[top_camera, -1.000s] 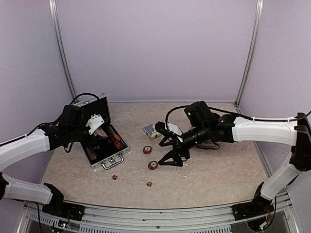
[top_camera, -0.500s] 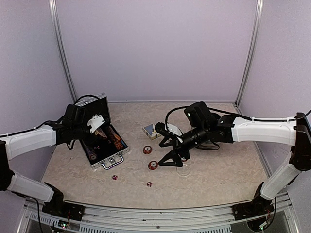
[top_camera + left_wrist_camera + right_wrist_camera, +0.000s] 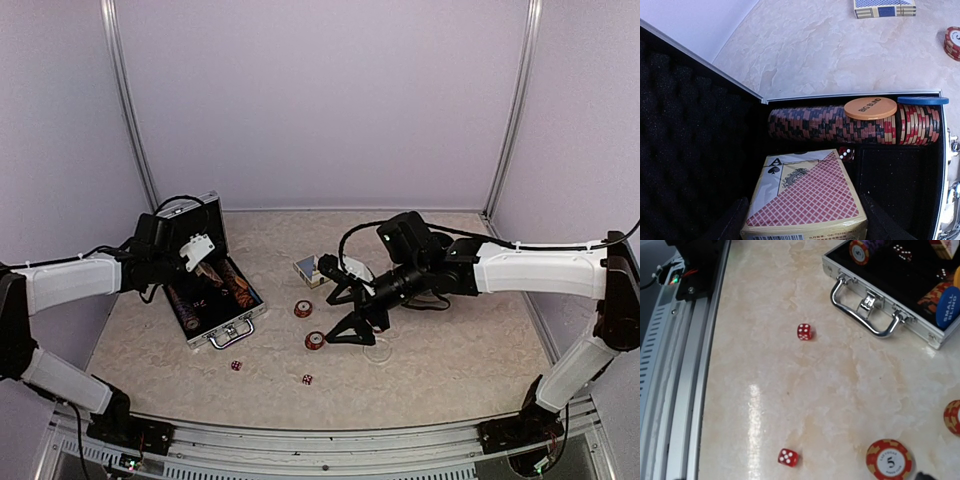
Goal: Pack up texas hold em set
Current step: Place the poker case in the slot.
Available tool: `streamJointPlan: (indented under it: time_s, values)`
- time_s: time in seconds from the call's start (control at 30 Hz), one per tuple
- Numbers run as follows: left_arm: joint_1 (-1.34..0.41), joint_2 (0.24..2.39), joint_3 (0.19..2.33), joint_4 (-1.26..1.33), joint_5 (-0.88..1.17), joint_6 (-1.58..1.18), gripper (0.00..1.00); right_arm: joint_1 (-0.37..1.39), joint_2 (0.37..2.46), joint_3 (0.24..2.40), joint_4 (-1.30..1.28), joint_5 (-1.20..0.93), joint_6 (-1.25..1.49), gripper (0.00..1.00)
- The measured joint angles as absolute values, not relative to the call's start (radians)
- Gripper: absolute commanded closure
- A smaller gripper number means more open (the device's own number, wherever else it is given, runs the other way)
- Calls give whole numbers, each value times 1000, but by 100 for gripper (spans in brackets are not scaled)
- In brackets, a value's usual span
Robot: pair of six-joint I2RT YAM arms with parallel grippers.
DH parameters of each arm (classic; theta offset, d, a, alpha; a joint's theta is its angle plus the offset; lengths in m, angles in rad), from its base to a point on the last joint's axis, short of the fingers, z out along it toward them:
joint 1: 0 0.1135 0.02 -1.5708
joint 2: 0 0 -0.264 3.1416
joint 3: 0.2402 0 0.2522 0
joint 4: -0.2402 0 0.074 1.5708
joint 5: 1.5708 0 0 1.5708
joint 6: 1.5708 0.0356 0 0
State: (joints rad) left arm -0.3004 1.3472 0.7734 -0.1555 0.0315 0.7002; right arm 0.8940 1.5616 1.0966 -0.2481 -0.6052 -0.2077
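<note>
Red die (image 3: 804, 331) near open briefcase (image 3: 867, 302)

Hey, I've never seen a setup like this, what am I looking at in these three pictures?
Two robot arms, bolted to a table, each end in a two-finger gripper. One picture looks down from above; the other two come from cameras on the wrists. The left gripper holds a card box over an open silver case of poker chips. On the table lie loose chips, red dice and a second card box. The right gripper hangs near those chips; it is open.
</note>
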Motion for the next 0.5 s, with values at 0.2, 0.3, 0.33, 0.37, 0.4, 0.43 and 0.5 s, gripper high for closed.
streamJointPlan:
  time_s: [0.2, 0.3, 0.33, 0.37, 0.4, 0.43, 0.5]
  values:
    - [-279, 1378, 775, -142, 50, 698, 74, 894, 1563, 1097, -247, -606, -208, 1]
    - [-269, 1382, 775, -139, 64, 694, 74, 894, 1571, 1097, -247, -606, -208, 1]
    - [-265, 1383, 775, -136, 69, 692, 74, 894, 1574, 1097, -247, -606, -208, 1]
    - [-262, 1386, 776, -134, 73, 691, 74, 894, 1576, 1096, -247, -605, -208, 1]
    - [-259, 1389, 777, -133, 76, 688, 74, 894, 1577, 1096, -247, -606, -208, 1]
    - [-256, 1393, 778, -131, 80, 685, 74, 894, 1577, 1096, -247, -606, -208, 1]
    - [-249, 1403, 783, -130, 91, 682, 73, 894, 1577, 1097, -247, -606, -209, 1]
